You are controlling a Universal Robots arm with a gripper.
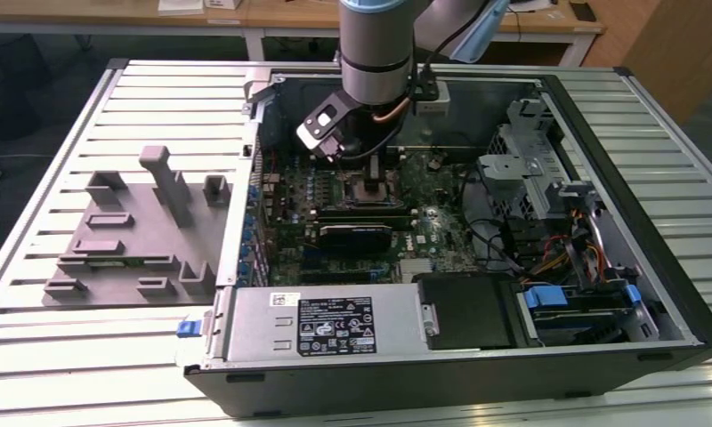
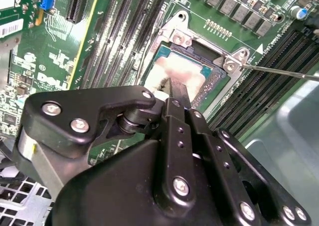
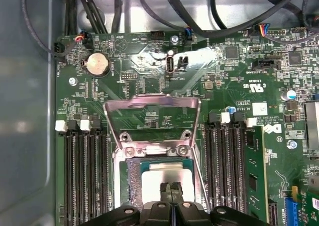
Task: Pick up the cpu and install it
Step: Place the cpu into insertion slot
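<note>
Now the black gripper hangs right over the black-framed square socket on the green motherboard, its two fingers drawn tight together with nothing between them. The small, flat, silvery-grey square cpu lies in that socket, directly beneath the fingertips, which seem to touch its top plate. The silver hinged load plate stands raised.

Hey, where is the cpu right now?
In both wrist views the cpu lies in the motherboard socket, between the memory slots, right beneath the pincer.
</note>
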